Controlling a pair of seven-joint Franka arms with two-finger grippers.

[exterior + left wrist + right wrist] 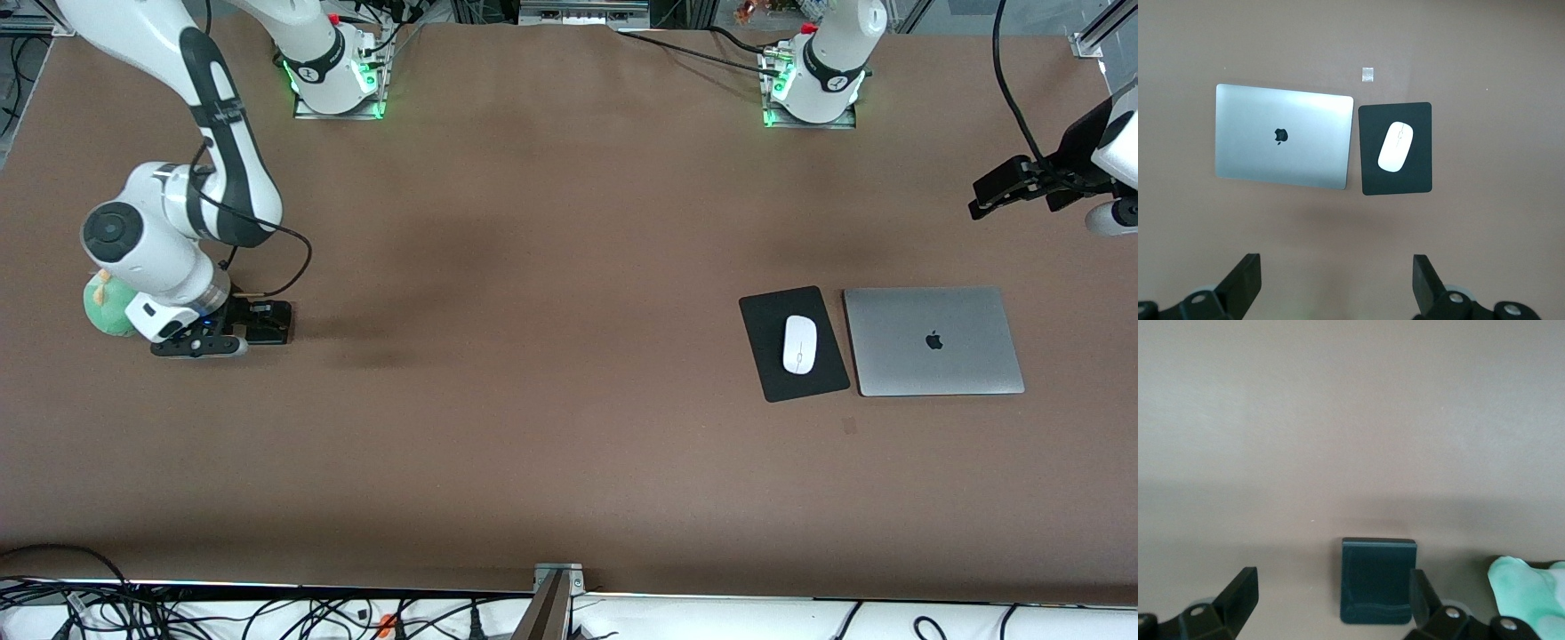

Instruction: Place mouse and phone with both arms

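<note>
The white mouse (799, 344) lies on a black mouse pad (769, 373) toward the left arm's end of the table. Both show in the left wrist view, the mouse (1396, 146) on the pad (1371, 180). My left gripper (987, 197) is open and empty (1336, 283), high over the table's edge, away from the mouse. My right gripper (249, 333) is low at the table at the right arm's end, open (1331, 593). The black phone (271, 322) lies on the table between its fingers, close to one fingertip (1425, 590). The fingers are not closed on the phone (1378, 580).
A closed silver laptop (933, 340) lies beside the mouse pad; it also shows in the left wrist view (1281, 137). A green plush toy (107, 307) sits against the right arm's wrist and shows in the right wrist view (1528, 587). A small tape mark (1368, 74) is near the pad.
</note>
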